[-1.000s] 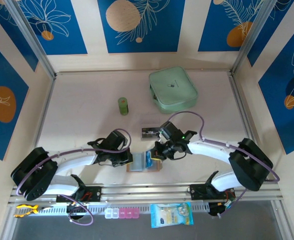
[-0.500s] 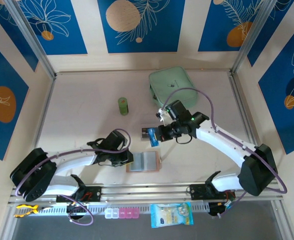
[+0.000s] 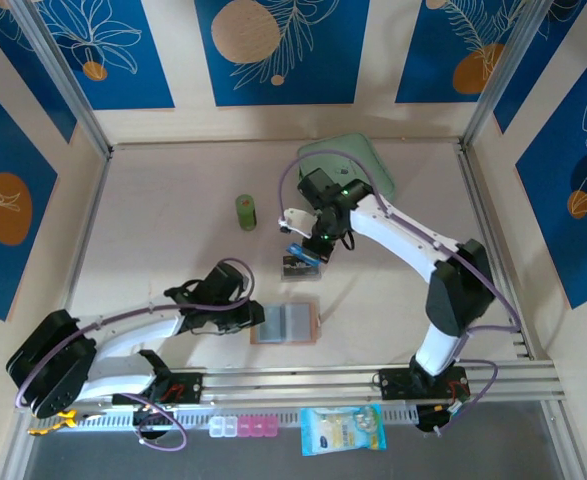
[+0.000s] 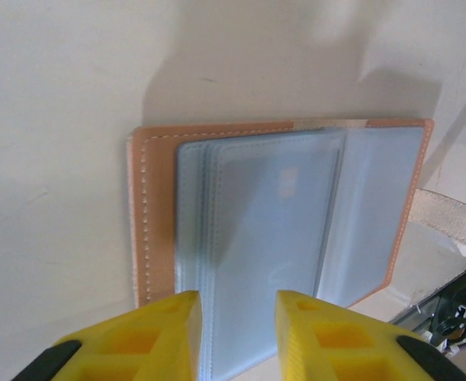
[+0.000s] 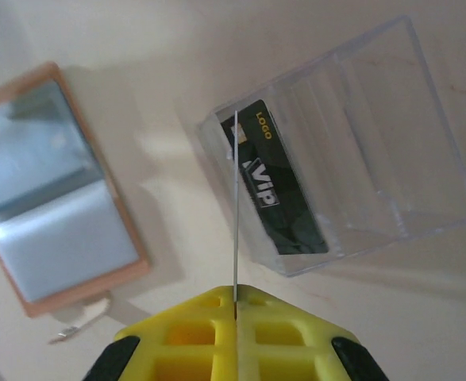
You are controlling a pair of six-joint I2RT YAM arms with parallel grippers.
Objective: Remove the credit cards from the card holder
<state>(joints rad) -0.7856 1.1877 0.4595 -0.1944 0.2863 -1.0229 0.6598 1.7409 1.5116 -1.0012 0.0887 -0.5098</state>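
**Right hand holds one card over the clear box; left hand waits at the open holder**

The right hand [image 5: 235,302] is clamped shut on a blue card [image 3: 306,252]. In the wrist view the card shows edge-on as a thin line running straight out from the fingertips, so its long axis points away from the hand. It points toward the clear box [image 5: 375,143] on the tabletop [image 3: 173,260]. The line ends over the box's nearer corner, beside a dark card [image 5: 279,194] already lying flat inside. The box sits slantwise to the held card, and the card's tip seems close to the box wall rather than over the middle. Dropping it in probably calls for a small shift toward the box's centre first.

The card holder [image 4: 280,230] lies open and flat near the front of the tabletop, sleeves up, its long axis across the robot. It is well apart from the right hand. The left hand [image 4: 236,321] is far nearer, just at the holder's edge, with its fingers parted and gripping nothing. Whether any cards remain in the sleeves cannot be told.
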